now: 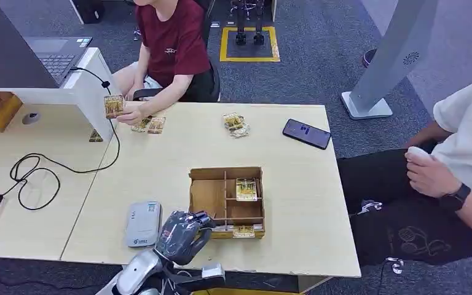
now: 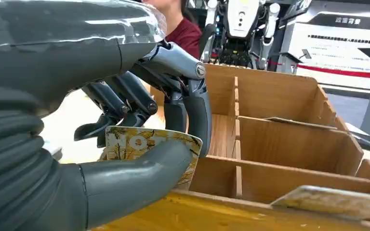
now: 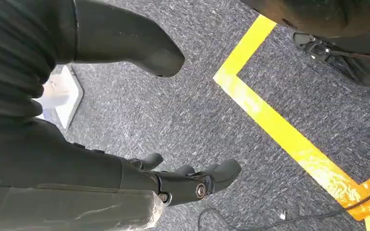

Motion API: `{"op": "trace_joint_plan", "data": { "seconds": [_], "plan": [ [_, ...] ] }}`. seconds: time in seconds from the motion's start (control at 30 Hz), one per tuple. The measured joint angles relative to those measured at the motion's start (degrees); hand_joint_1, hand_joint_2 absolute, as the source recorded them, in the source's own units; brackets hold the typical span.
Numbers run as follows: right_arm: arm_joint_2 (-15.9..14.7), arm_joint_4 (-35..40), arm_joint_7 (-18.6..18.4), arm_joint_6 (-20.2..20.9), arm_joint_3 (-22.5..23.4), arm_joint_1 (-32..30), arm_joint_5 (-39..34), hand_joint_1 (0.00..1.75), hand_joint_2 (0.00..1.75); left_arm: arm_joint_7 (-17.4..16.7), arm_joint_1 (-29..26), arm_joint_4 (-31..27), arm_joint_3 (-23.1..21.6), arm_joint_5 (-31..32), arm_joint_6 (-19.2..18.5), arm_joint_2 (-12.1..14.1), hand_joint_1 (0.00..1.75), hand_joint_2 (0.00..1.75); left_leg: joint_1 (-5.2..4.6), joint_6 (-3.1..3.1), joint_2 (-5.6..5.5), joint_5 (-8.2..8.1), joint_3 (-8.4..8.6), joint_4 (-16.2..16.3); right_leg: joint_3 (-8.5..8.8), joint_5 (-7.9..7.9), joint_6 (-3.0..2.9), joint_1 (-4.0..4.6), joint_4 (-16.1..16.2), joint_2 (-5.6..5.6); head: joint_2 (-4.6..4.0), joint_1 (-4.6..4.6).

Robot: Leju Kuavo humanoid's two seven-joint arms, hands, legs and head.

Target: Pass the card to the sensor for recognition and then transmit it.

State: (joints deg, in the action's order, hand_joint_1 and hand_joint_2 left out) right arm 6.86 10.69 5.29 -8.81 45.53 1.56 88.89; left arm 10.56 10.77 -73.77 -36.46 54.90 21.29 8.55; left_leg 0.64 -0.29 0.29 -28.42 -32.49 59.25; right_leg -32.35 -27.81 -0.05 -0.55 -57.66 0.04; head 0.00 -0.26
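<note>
In the left wrist view my left hand [image 2: 101,110] pinches a yellow patterned card [image 2: 142,143] between thumb and fingers, just beside the front of the wooden compartment box [image 2: 279,96]. From the head view the left hand [image 1: 181,236] sits at the table's near edge, between the grey-white card sensor [image 1: 142,223] and the box [image 1: 224,170]. One card [image 1: 246,188] lies in a box compartment and another [image 1: 244,232] at its front. My right hand [image 3: 101,168] hangs over the carpet, fingers apart, holding nothing.
A person in a red shirt across the table [image 1: 178,153] holds a card [image 1: 114,106], with more cards [image 1: 149,125] beside them and a small pile [image 1: 236,124] farther right. A phone [image 1: 306,133] lies at the far right. Another person sits to the right.
</note>
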Motion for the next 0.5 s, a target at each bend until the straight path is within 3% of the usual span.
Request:
{"op": "trace_joint_plan", "data": {
  "seconds": [0.2,0.5],
  "plan": [
    [0.02,0.00,0.04,-0.13,0.00,-0.03,-0.11,0.00,1.75,2.29,-0.32,-3.20,0.96,-7.39,-1.64,-0.13,1.75,1.75,0.00,0.00,-0.01,0.00,-0.01,0.00,0.00,0.00,0.00,0.00,0.00,-0.01,0.00,0.00],
    [0.07,0.00,0.15,-0.37,0.02,-0.15,-1.03,0.00,1.75,3.71,2.91,-18.67,3.61,-16.70,-7.54,2.21,1.75,1.75,0.01,0.02,-0.04,0.03,0.00,0.00,0.01,0.02,-0.01,0.00,-0.01,-0.06,0.00,0.00]
  ]
}}
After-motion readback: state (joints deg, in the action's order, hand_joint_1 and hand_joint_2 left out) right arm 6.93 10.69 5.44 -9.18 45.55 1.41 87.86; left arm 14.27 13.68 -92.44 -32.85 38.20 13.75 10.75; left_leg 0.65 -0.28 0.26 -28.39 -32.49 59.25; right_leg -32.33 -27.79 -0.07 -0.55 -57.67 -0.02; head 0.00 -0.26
